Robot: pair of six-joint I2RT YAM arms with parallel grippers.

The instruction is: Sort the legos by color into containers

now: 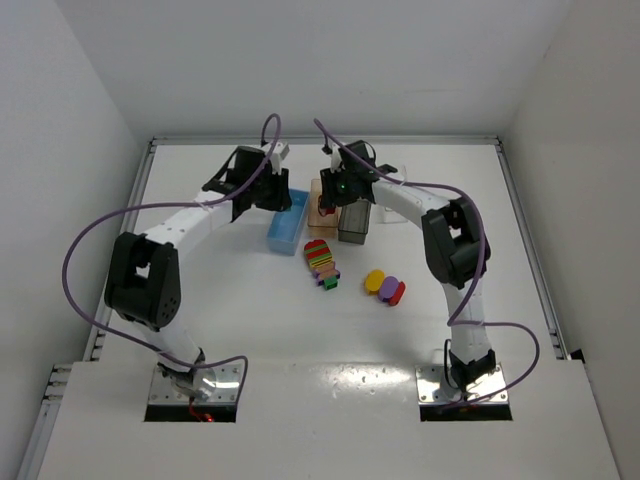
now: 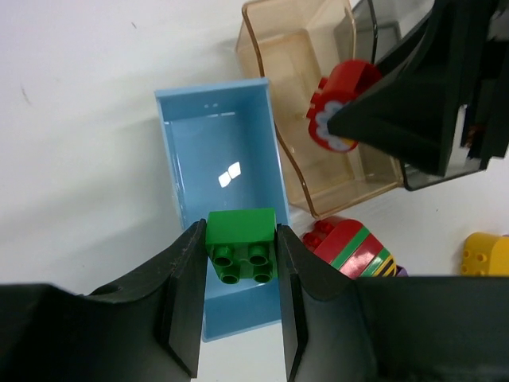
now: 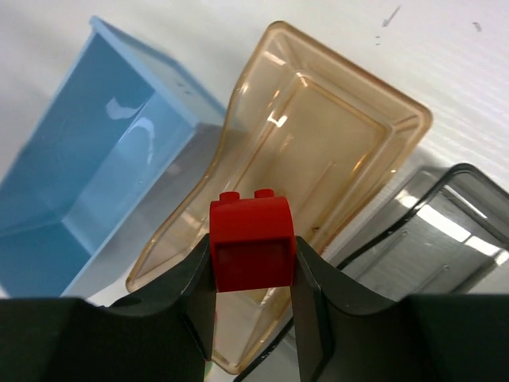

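My left gripper (image 2: 238,274) is shut on a green lego (image 2: 241,243), held above the near end of the light blue container (image 2: 184,167). My right gripper (image 3: 253,270) is shut on a red lego (image 3: 251,243), hanging over the pale orange container (image 3: 334,135). In the left wrist view that red lego (image 2: 342,99) shows a white flower print and sits in the right gripper's dark fingers. From above, both grippers hover at the blue container (image 1: 285,232) and the orange container (image 1: 320,212). A multicoloured striped stack (image 1: 321,261) lies on the table in front of them.
A smoky dark grey container (image 1: 353,225) stands right of the orange one. A yellow lego (image 1: 374,281), a purple one (image 1: 388,287) and a red one (image 1: 397,293) lie together right of the stack. The table's raised rim (image 1: 520,220) runs along the sides.
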